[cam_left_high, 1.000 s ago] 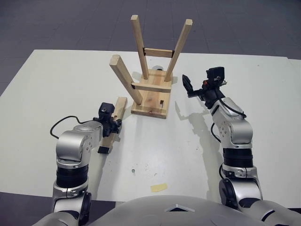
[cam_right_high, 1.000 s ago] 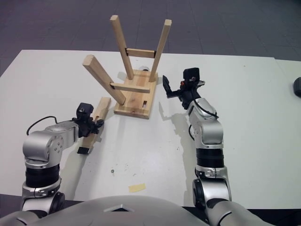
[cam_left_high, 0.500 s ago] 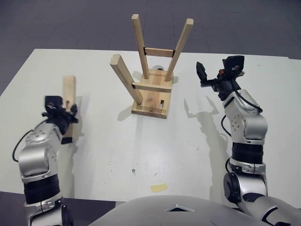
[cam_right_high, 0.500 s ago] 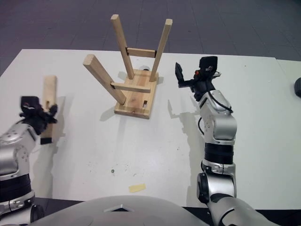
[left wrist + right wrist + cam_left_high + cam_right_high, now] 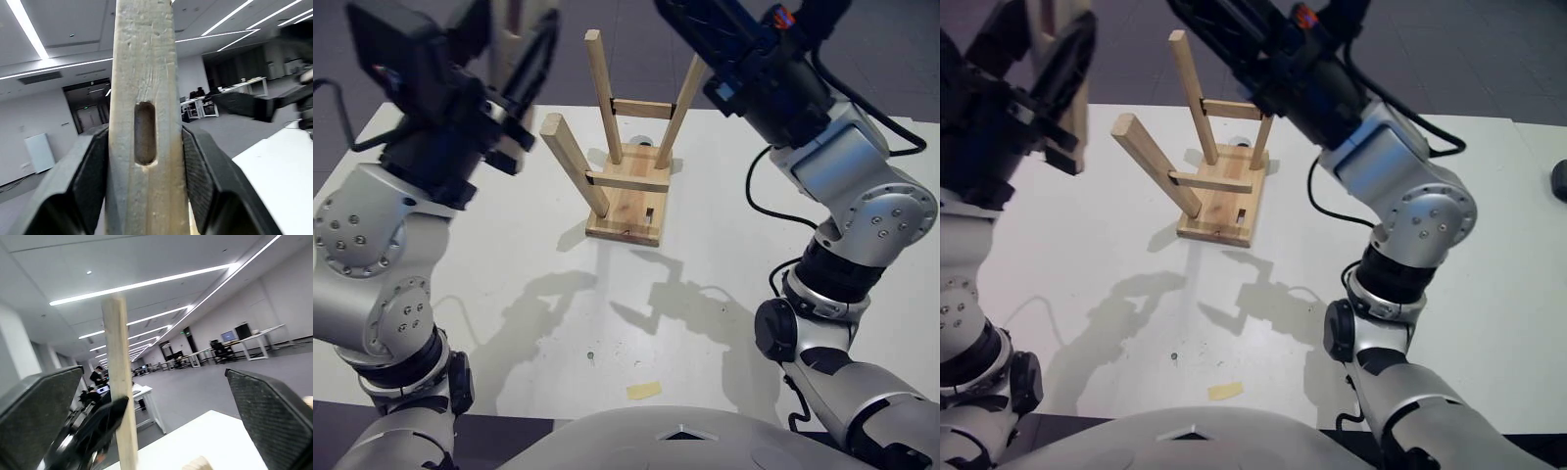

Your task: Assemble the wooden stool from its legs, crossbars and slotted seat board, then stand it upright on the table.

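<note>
The stool [image 5: 626,211] is pale tan, the table [image 5: 724,250] white.

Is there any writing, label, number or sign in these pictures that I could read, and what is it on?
Nothing here can be read.
Small green sign in the room behind: too small to read.
Wooden leg held in the left claw: bare wood, no marks.
Seat board and table: no print.
Yellow scrap on the table: blank.

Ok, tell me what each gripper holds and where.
Left gripper clamps the loose wooden leg by its side faces, level with the slot. Right gripper is open, holding nothing.
</note>
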`<state>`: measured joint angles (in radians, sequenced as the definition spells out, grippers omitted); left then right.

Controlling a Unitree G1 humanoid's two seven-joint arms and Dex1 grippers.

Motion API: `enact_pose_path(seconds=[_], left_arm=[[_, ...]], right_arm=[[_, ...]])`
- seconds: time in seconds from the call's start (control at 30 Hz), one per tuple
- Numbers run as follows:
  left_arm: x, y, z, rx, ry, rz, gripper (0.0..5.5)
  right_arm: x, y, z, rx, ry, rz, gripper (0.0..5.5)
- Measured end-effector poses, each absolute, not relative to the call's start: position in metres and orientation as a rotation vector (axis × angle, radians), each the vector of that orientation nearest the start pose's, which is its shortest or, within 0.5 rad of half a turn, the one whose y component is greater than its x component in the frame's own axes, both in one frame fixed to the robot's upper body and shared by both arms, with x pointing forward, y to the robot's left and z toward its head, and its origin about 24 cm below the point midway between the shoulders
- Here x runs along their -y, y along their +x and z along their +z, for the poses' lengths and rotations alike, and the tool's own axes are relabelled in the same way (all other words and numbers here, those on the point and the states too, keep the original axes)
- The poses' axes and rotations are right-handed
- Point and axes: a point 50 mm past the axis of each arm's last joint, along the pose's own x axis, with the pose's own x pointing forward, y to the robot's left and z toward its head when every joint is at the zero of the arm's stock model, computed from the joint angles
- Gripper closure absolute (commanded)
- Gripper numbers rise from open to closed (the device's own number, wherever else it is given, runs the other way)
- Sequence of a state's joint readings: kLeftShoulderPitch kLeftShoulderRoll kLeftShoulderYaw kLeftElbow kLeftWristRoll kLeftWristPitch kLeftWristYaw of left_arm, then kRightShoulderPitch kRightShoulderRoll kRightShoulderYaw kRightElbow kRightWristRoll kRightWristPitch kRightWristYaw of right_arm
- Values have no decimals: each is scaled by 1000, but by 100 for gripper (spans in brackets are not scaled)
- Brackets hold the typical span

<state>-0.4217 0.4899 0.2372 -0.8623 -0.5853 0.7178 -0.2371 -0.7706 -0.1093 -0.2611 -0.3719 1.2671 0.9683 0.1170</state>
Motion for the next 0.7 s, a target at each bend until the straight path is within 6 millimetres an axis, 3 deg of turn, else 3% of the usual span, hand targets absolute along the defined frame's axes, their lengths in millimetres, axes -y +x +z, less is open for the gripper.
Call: enact_pose_path(seconds=[0.13,0.7], left_arm=[[-140,214,268,511,193,-598,344],[-131,217,253,442,211,-611,344]], right_arm=[[78,272,282,185,662,1145,10],[77,281,295,96,916,1131,274]])
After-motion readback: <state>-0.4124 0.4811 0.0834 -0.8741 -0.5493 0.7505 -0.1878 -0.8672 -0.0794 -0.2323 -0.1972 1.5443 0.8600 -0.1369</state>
